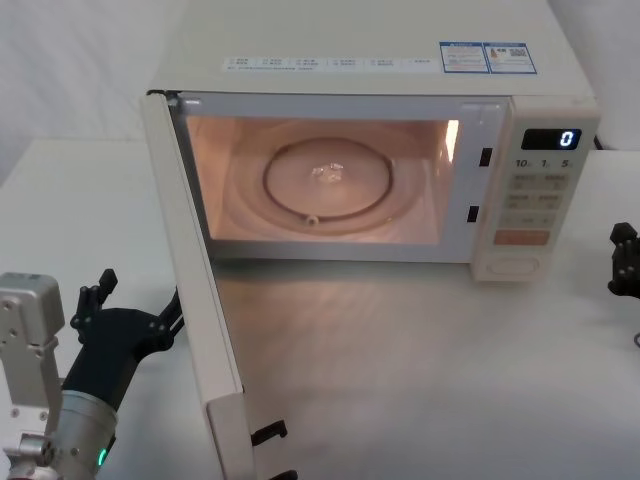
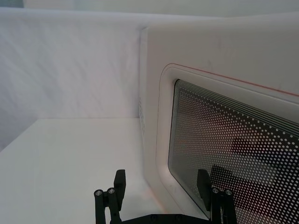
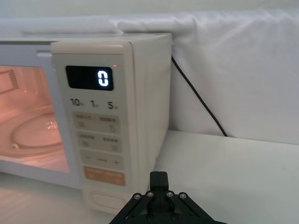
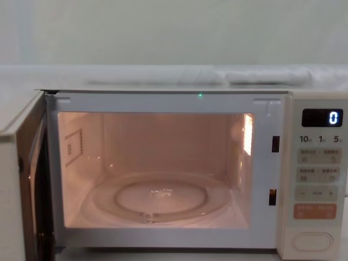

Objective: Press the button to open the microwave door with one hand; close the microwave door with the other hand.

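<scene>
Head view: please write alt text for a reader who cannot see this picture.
A cream microwave stands with its door swung wide open and its lit cavity showing a glass turntable. The left gripper, open, sits beside the door's outer face; the right gripper waits at the right edge, away from the oval button.

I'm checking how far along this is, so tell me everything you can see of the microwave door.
The microwave door stands swung wide open on its left hinge, edge-on to the head camera. It is cream, plastic-looking, with a dark dotted-mesh window inside a thin pink outline and two black latch hooks. The left gripper sits just beside its outer face; contact is unclear.
</scene>
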Motion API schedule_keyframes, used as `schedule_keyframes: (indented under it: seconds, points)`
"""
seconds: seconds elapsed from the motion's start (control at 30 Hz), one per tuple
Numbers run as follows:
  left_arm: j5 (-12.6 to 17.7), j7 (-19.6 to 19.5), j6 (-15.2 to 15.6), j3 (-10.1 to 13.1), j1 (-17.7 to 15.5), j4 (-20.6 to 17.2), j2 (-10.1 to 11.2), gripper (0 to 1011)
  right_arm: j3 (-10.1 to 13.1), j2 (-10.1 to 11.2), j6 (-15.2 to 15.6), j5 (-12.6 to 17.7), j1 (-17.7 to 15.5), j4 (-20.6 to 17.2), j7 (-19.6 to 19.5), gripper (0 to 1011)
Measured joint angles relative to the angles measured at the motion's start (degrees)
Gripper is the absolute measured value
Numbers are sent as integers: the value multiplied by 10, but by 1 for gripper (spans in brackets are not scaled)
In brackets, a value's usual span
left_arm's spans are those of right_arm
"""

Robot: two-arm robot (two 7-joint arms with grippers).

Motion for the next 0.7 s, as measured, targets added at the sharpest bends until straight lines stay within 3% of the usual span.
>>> schedule_keyframes:
  seconds: [0.43,0.7]
  points:
    - [0,0,0,0,0,0,0,1001,7,18,-1,35,25,28,18,0]
    - [0,0,0,0,0,0,0,1001,7,18,-1,34,24,27,17,0]
